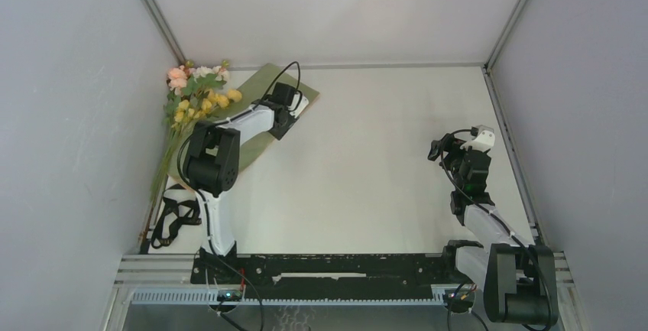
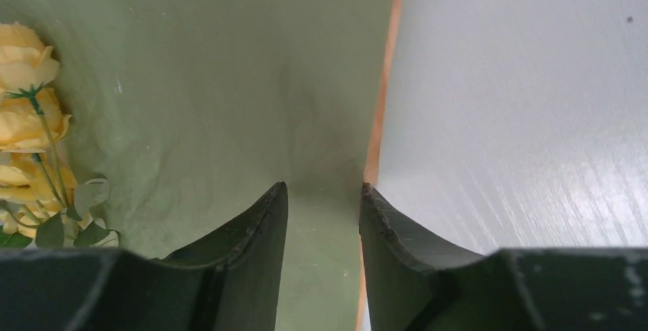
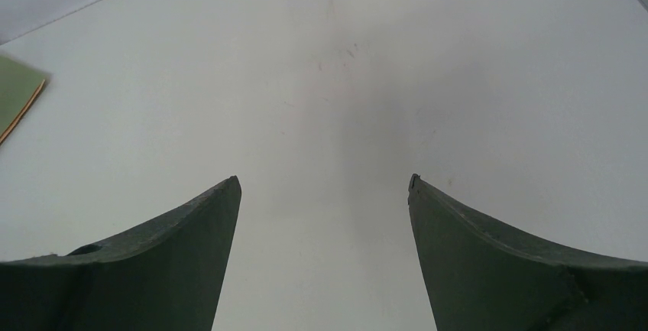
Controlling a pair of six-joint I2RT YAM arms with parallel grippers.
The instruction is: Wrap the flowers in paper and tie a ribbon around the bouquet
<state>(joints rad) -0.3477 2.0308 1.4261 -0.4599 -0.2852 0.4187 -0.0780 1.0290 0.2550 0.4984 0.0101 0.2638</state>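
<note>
You are working on the first fold of the wrap, as I judge it. Your left gripper [image 2: 324, 187] is sitting low over the edge of the paper [image 2: 229, 79] that lies away from the flowers [image 2: 27, 117]. Its jaws are standing a little apart, the olive face is showing in the gap, and nothing is showing that they are nipping the sheet. The peach-orange underside is peeking along that edge, just beside one finger.

To do this well, be getting one finger under the edge and one over it before closing. Then be carrying the edge up and across toward the blooms in a slow arc, since a thin sheet is likely creasing or dragging if pulled flat. The yellow blooms are lying at the sheet's left side, so be keeping clear of them.

Counting near to far:
- One ribbon [image 1: 174, 220] is lying in a loose heap by the left arm's base.
- You are running two grippers; the right gripper [image 3: 325, 178] is hanging wide apart and empty over the bare table [image 3: 382, 56], well apart from everything.
- One sheet of paper is lying under the left gripper.
- One bunch of flowers is leaning in the far-left corner.
</note>
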